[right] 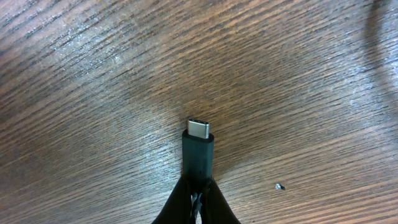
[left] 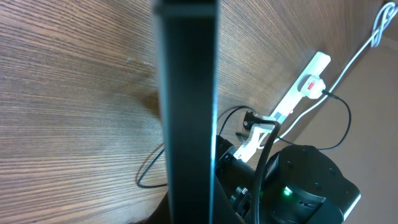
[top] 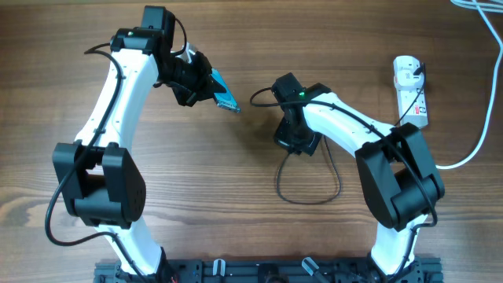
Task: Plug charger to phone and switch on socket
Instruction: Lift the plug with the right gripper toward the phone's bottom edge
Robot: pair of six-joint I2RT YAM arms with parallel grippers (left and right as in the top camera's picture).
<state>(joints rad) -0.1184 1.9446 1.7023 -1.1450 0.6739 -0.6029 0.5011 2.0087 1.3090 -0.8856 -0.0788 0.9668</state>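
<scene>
The phone (top: 225, 92), with its cyan screen, is lifted off the table and tilted, with my left gripper (top: 198, 83) shut on its end. Seen from the left wrist, the phone (left: 186, 106) is an edge-on dark bar. My right gripper (top: 295, 142) is shut on the charger (right: 199, 148) just behind its connector, whose silver tip points away over the wood. The charger cable (top: 308, 191) loops on the table below that gripper. The white socket (top: 410, 93) lies at the far right with a white plug on a black cord (top: 417, 74) in it.
The socket's thick white cord (top: 481, 126) curves along the table's right side. In the left wrist view the right arm's black housing (left: 308, 186) with a green light sits close behind the phone, and the socket (left: 298, 90) lies beyond it.
</scene>
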